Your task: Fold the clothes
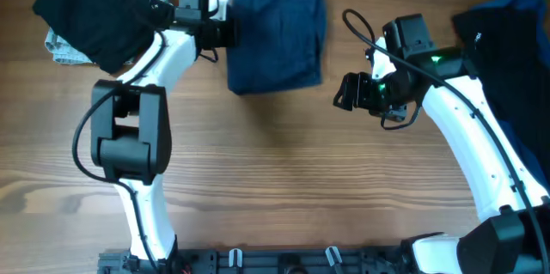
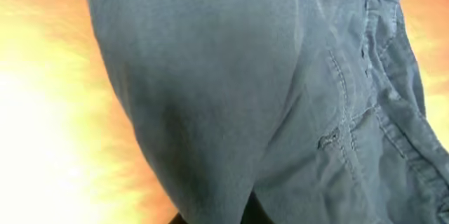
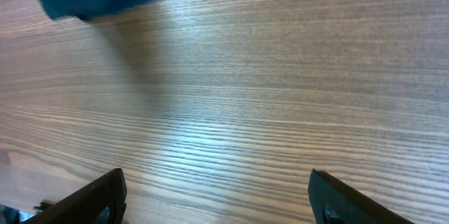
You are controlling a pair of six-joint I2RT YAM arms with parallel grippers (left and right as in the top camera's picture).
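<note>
Navy garment (image 1: 275, 38) folded; left hand (image 1: 227, 32) at its edge (grip unclear); right hand (image 3: 217, 180) wide, over table (image 3: 252, 97).

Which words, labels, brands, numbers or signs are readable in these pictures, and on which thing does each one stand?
None: no text can be read in any view.
Navy garment: only seams and stitching, no label.
Black clothes and right pile: plain fabric.
Right arm: a green light, no lettering to be seen.
Table: wood grain only.
</note>
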